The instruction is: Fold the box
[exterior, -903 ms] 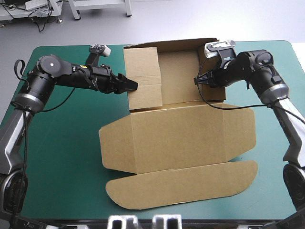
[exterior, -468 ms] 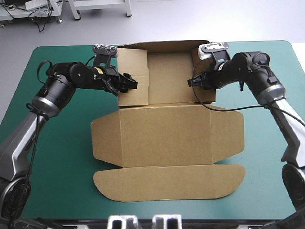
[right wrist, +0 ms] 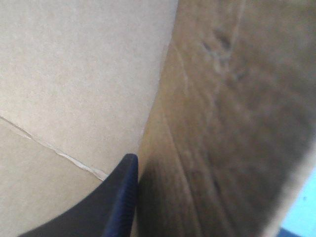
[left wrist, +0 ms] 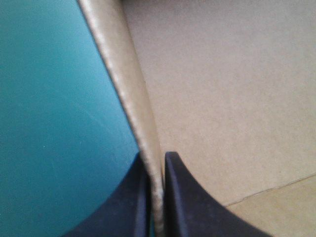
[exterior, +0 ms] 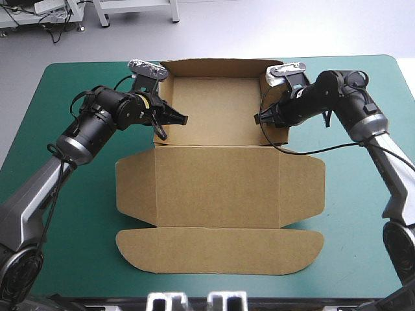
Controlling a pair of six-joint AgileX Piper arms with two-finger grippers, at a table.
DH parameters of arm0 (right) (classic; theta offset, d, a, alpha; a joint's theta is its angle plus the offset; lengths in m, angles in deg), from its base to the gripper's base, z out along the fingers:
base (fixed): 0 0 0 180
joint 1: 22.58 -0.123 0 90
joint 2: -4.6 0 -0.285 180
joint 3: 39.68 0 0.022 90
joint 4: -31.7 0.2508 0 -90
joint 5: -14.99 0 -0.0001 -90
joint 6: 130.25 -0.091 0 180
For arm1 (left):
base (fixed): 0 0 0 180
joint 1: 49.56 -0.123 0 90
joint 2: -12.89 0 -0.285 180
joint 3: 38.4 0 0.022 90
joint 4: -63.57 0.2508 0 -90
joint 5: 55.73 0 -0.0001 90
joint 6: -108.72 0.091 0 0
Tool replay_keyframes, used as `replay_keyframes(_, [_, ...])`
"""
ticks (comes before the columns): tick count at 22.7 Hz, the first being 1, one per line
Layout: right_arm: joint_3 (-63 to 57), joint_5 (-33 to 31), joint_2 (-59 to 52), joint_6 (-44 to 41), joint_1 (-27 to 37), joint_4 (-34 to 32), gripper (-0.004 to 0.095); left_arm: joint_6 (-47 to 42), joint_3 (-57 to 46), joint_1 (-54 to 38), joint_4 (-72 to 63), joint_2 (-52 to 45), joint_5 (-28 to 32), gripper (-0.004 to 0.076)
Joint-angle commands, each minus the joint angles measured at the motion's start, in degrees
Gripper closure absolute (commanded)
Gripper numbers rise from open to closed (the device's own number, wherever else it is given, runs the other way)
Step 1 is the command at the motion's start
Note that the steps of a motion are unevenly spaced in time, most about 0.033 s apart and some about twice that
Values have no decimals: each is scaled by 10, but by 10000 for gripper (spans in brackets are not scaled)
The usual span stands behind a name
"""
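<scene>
Item: box [exterior: 220, 181], brown board, lying mid-way on the teal-green cover [exterior: 71, 220]. The far half forms a tray with back and side walls raised. The lid [exterior: 217, 249] lies flat at the near side.
Left gripper [exterior: 181, 119]: clamped on the box's left wall [left wrist: 128, 84].
Right gripper [exterior: 258, 118]: pinching the right wall [right wrist: 222, 123], with its outer finger hidden behind the board.
Handling: keep both walls plumb and square to the back wall, with even pressure while shifting the whole box across the table.
</scene>
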Motion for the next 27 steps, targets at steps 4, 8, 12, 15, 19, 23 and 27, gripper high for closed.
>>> replay_keyframes(4, [23, -52, -4, -34, -10, -7, 928, 54, 17, 16, -102, 10, -35, 731])
replay_keyframes(8, [23, -128, 30, -41, -10, -80, 928, 96, 17, 16, -162, 49, -52, 734])
replay_keyframes(12, [19, -134, 45, -62, -10, -138, 928, 108, 17, 16, -189, 91, -76, 734])
replay_keyframes(15, [19, -130, 59, -62, -10, -156, 928, 111, 17, 16, -189, 105, -76, 734])
replay_keyframes(19, [18, -134, 86, -62, -10, -168, 928, 105, 17, 16, -171, 106, -73, 734])
replay_keyframes(23, [18, -134, 100, -56, -10, -138, 928, 104, 17, 16, -170, 106, -95, 734])
replay_keyframes(27, [18, -134, 110, -50, -10, -129, 928, 102, 20, 16, -140, 107, -150, 734])
